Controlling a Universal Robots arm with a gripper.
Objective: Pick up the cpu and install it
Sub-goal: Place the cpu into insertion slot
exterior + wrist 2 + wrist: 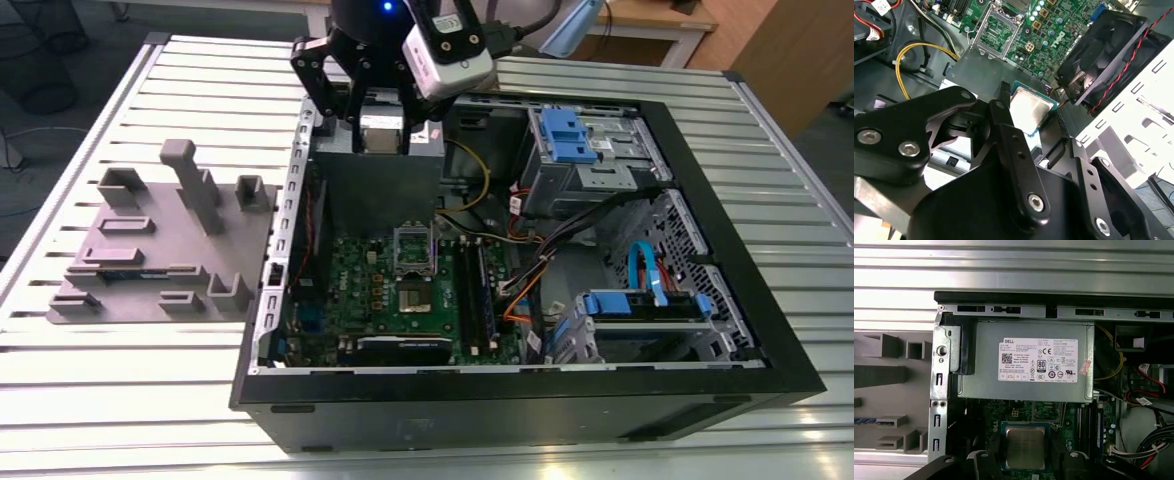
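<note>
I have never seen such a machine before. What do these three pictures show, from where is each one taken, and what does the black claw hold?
The machine is a robot arm, and its black claw is called a gripper. The exterior view comes from a camera standing apart from the arm: it shows a ribbed metal table carrying an open computer case and, on the exterior view's left, a grey plastic fixture. The two wrist views come from cameras riding on the arm itself, so black gripper parts show in their foreground. The gripper is closed on the cpu, a small square chip with a silver top, held up over the open case. Inside, on the green motherboard, sits the metal-framed socket.
</note>
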